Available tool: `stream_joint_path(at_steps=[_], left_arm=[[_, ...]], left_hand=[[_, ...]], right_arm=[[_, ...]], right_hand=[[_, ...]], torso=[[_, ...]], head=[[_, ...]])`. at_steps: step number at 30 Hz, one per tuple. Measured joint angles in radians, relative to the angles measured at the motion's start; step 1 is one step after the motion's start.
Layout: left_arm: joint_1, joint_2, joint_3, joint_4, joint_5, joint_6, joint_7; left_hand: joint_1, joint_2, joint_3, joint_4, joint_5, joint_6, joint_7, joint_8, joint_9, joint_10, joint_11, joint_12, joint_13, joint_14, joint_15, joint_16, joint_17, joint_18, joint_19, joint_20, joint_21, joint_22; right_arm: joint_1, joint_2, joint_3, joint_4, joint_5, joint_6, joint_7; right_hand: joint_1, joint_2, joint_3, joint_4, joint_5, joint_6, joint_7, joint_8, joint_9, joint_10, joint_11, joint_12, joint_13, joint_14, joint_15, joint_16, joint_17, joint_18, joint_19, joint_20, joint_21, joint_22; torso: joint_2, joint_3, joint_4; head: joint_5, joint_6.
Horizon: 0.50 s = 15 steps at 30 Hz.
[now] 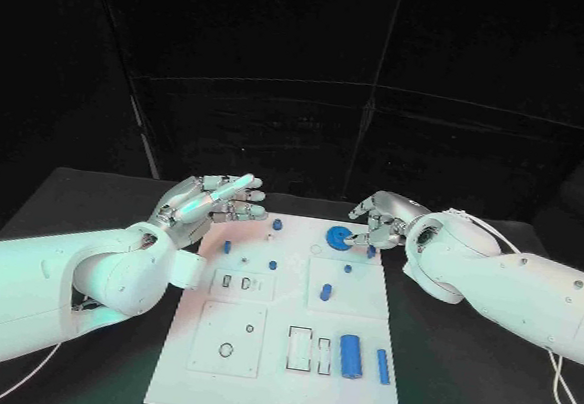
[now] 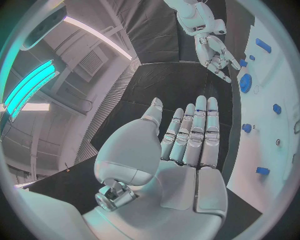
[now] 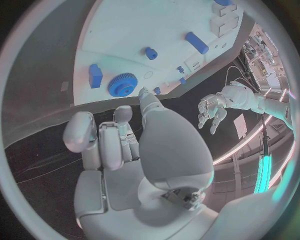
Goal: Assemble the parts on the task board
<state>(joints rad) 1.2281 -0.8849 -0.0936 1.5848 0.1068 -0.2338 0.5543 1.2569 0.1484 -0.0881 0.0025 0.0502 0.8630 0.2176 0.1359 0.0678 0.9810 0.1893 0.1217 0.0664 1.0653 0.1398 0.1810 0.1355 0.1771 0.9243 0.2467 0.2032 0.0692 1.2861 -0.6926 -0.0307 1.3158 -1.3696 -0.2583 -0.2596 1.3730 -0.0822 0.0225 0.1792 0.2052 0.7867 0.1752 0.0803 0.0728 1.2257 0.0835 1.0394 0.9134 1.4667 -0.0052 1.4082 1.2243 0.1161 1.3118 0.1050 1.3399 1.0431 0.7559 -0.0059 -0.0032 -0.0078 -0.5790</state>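
Two hands sit at the far end of the task board, one each side, neither carrying a part. Left hand is off the board's far-left corner, palm sideways, fingers straight and spread, nothing in them; the left wrist view confirms an empty flat palm. It looks parked there to stay clear of the work while remaining close enough to help.

Right hand is at the far-right corner w/ fingers curled in toward the palm, one fingertip reaching to the blue gear. That gear lies flat on the board near its far edge. In the right wrist view the fingertip is just beside the gear's toothed rim; can't tell if it actually touches. No grip on it as far as I can see, more of a poke or nudge pose, prob. to line up the gear on its seat or get ready to pinch it.

Other parts lie on the board: small blue pegs around the far section, a short blue piece mid-board, and a big blue cylinder beside a thinner blue rod on the near right, close to outlined slots. Those near ones look unassembled, lying on their sides, so most of the task seems still to do.

Next move prob. needs a fine pinch on the gear; teeth give little to hold.
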Motion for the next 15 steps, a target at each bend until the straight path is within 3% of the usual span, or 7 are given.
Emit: stream_joint_path(at_steps=[8,11,15], left_arm=[[-0.001,0.006,0.000,-0.003,0.000,0.000,-0.004],[-0.001,0.010,0.000,-0.004,0.000,0.001,-0.006],[-0.001,0.011,0.000,-0.006,0.000,0.001,-0.007]], left_hand=[[0.013,0.001,-0.001,-0.012,0.000,0.004,0.004,-0.004,0.000,0.004,-0.004,-0.002,0.000,0.000,0.000,-0.004,0.001,0.000,0.000,0.000,-0.002,-0.001],[0.013,0.001,-0.001,-0.012,0.000,0.004,0.004,-0.004,0.000,0.004,-0.004,-0.002,0.000,0.000,0.000,-0.004,0.001,0.000,0.002,0.002,-0.002,-0.001],[0.013,0.001,-0.001,-0.012,0.000,0.004,0.004,-0.004,0.000,0.004,-0.004,-0.002,0.000,0.000,0.000,-0.004,0.001,0.000,0.004,0.004,-0.002,-0.001]], right_arm=[[0.000,0.043,0.000,-0.056,0.003,0.031,-0.015],[0.000,0.058,0.000,-0.070,0.004,0.043,-0.018],[0.000,0.070,0.000,-0.080,0.004,0.058,-0.019]], right_hand=[[0.018,0.018,-0.010,0.016,0.008,0.012,-0.002,0.013,0.002,0.036,-0.003,0.111,0.129,0.000,0.000,0.015,0.029,0.000,0.004,0.004,0.012,0.022],[0.020,0.020,-0.012,0.017,0.008,0.012,-0.002,0.013,0.002,0.039,0.000,0.126,0.147,0.000,0.000,0.016,0.034,-0.016,0.004,0.004,0.014,0.026],[0.025,0.025,-0.013,0.018,0.008,0.018,-0.003,0.018,0.002,0.049,-0.002,0.144,0.170,0.000,0.000,0.020,0.042,-0.016,0.004,0.004,0.017,0.032]], torso=[[0.004,0.0025,0.0043],[0.005,0.0032,0.0044],[0.005,0.0035,0.0044]], head=[[-0.004,-0.001],[-0.003,-0.002],[-0.001,-0.003]])
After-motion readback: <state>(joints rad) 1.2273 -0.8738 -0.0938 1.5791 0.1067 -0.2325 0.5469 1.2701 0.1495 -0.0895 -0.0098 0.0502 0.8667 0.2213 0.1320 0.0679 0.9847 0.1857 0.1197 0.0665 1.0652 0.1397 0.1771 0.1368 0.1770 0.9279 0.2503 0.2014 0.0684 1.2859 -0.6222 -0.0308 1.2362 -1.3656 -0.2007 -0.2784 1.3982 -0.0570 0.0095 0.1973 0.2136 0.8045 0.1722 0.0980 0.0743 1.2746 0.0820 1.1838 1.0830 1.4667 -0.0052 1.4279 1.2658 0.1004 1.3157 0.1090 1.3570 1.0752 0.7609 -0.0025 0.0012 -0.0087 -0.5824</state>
